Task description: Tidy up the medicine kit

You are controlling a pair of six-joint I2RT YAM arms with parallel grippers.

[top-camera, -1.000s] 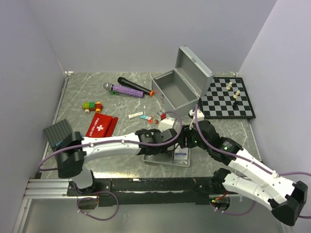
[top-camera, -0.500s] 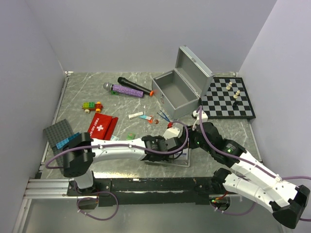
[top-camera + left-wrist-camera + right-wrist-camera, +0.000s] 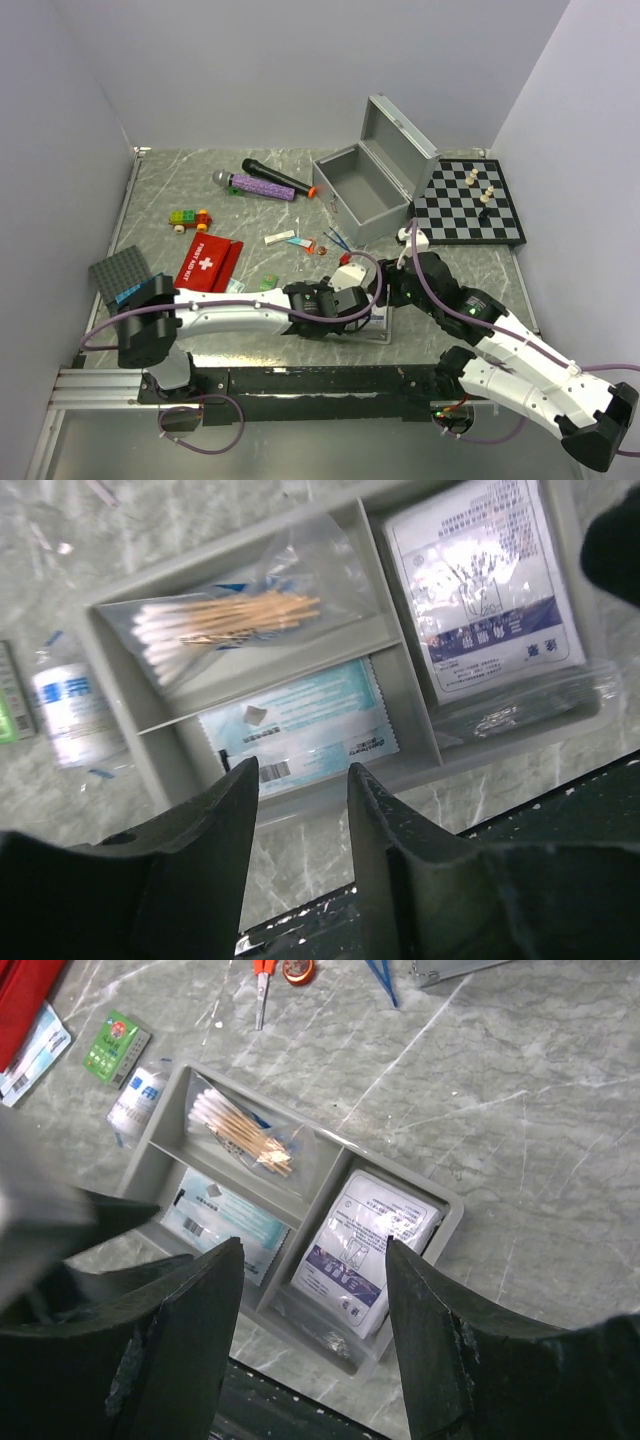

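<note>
The medicine kit's silver-grey case (image 3: 362,190) stands open at the back with its lid up. Its grey divided tray (image 3: 372,334) lies near the front edge, under both arms. In the left wrist view the tray (image 3: 470,763) holds a bag of cotton swabs (image 3: 225,620), a blue-white packet (image 3: 300,730) and a white printed packet (image 3: 480,580). My left gripper (image 3: 300,792) hangs open over the tray's near wall, nothing between its fingers. My right gripper (image 3: 312,1260) is open above the tray (image 3: 452,1222), also empty. The red pouch (image 3: 208,260) lies to the left.
A gauze roll (image 3: 135,1095) and a green packet (image 3: 115,1045) lie just outside the tray, scissors (image 3: 262,985) beyond them. Small packets (image 3: 290,240), a microphone (image 3: 275,178), a toy car (image 3: 190,217), the studded plate (image 3: 118,272) and the chessboard (image 3: 468,205) are spread around.
My left gripper has moved nearer, down over the tray, and its jaws have gone from shut to open. The right gripper shifted slightly right and stays open.
</note>
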